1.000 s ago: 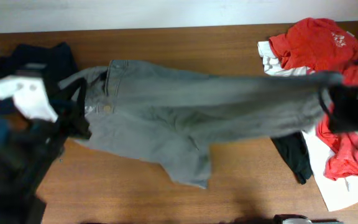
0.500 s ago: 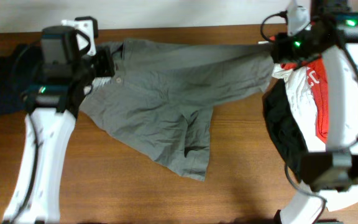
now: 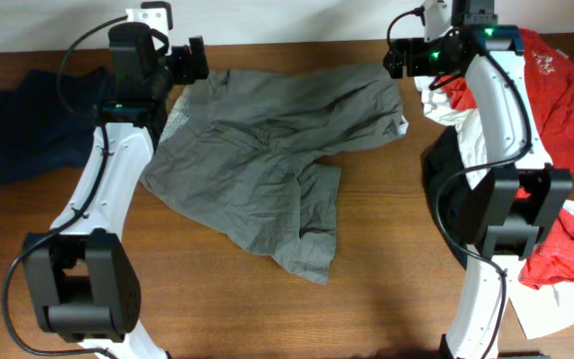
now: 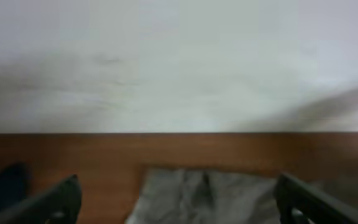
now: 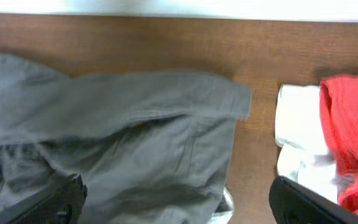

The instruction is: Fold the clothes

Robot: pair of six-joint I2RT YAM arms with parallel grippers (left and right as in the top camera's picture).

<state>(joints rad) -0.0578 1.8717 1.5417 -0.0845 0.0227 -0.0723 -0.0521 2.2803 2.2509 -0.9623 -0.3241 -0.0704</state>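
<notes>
Left fingers and right fingers gape wide, empty. Grey trousers, taut a second ago, lie released on the table, roughly doubled over.

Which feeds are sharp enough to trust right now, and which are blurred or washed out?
Overhead: sharp, evenly lit, grey trousers crisp. Left wrist: soft, pale wall washing out the top half, fingers just dark smears. Right wrist: slightly soft, yet trouser folds and the red shirt read fine.
</notes>
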